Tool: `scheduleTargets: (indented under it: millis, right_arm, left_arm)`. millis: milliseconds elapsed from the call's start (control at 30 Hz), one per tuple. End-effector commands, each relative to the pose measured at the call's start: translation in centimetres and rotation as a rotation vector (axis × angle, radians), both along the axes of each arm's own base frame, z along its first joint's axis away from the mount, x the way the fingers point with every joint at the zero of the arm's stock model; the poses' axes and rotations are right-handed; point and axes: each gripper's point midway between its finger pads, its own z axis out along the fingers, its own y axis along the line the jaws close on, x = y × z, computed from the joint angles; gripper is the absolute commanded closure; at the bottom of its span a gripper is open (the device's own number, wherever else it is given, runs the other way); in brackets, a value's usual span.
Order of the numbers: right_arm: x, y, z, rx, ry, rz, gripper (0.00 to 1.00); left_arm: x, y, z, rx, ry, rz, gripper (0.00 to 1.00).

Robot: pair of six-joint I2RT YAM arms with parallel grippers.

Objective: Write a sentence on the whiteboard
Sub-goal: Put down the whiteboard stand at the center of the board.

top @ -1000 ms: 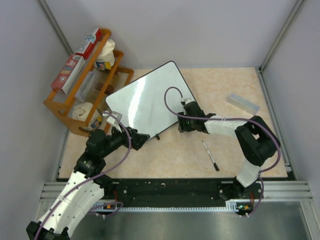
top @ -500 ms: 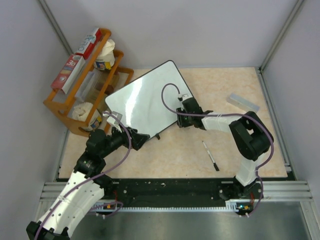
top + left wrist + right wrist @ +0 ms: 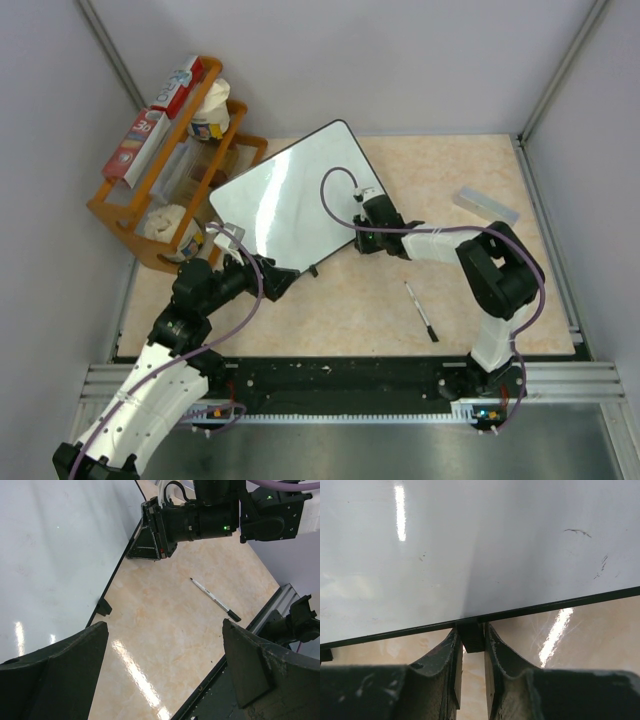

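Observation:
The whiteboard (image 3: 295, 195) lies tilted at the table's back left, glossy white with a thin black rim. No sentence shows on it; the right wrist view has only faint smudges (image 3: 580, 531) on the whiteboard (image 3: 470, 545). My right gripper (image 3: 361, 237) is at the board's near edge, shut on a small black clip (image 3: 471, 636) that sits between its fingertips (image 3: 451, 640). My left gripper (image 3: 285, 276) stands wide open by the board's near corner, over bare table (image 3: 164, 625). A marker pen (image 3: 421, 312) lies loose on the table, also seen in the left wrist view (image 3: 215, 600).
An orange wooden rack (image 3: 118, 215) with boxes and cloths stands against the left wall, touching the board's left side. A small grey flat bar (image 3: 485, 207) lies at the back right. Another black clip (image 3: 103, 607) sticks out from the board's near edge.
My right gripper has slid forward to the board's edge and its jaws have closed onto the clip. The left arm and the pen have not moved.

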Motion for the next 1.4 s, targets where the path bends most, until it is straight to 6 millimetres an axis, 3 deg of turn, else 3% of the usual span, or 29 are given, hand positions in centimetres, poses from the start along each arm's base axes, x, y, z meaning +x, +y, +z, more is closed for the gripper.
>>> scheduleTargets:
  millis: [0,367,533,700,767,1000,1233,1300,1367]
  right_arm:
    - [-1.5,-2.0,-1.0,-0.049,0.042,-0.057,1.00]
    - [-5.5,-4.5,-1.9,-0.045,0.124,-0.116,1.00]
    - [-7.8,-6.4,-2.7,-0.028,0.183,-0.186,1.00]
    - [-9.7,-8.7,-2.4,0.011,0.218,-0.263,1.00]
    - [-10.2,-9.9,-2.6,0.037,0.240,-0.304,1.00]
    - [-9.8,-11.5,-1.4,0.081,0.227,-0.396,1.00]
    - [-11.6,-12.0,-2.9,0.102,0.299,-0.466,1.00]
    - [-11.3,-12.0,-2.5,0.103,0.289,-0.462,1.00]
    - [-10.9,-12.0,-2.0,0.100,0.274,-0.459,0.93]
  left_arm:
    - [0.1,-0.1,0.4,-0.006,-0.035,-0.009,0.01]
    - [0.0,-0.4,0.3,-0.028,-0.030,-0.021,0.01]
    - [0.1,-0.4,0.0,-0.026,-0.023,-0.018,0.01]
    - [0.5,-0.2,-0.4,-0.006,0.000,0.004,0.01]
    - [0.5,-0.3,-0.7,0.001,0.011,-0.001,0.01]
    - [0.6,-0.7,-0.9,-0.010,0.023,-0.020,0.01]
    - [0.5,-1.0,-1.5,0.001,0.033,-0.041,0.01]
    - [0.5,-1.1,-1.5,-0.001,0.033,-0.050,0.01]
    - [0.5,-1.1,-1.7,0.004,0.039,-0.054,0.01]
